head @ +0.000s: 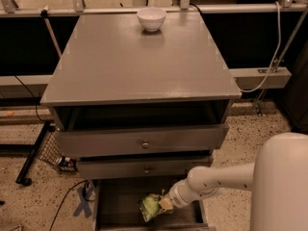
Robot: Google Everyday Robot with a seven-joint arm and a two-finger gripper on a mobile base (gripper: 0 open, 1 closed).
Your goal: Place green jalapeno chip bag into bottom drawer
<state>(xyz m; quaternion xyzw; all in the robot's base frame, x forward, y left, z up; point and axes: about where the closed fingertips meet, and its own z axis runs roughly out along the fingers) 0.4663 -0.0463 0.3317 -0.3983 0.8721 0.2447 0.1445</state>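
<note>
Hovering over the bottom drawer (115, 206), your hand (164, 204) grips the green jalapeno chip bag (150, 207) by its right edge. Ready?
— Lower it to the dark floor, clear of the walls, then let go.

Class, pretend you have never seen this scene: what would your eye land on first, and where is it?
The white arm reaches in from the lower right, its gripper holding the green jalapeno chip bag over the dark floor of the open bottom drawer. Next comes the white bowl, sitting at the far edge of the grey cabinet top.
</note>
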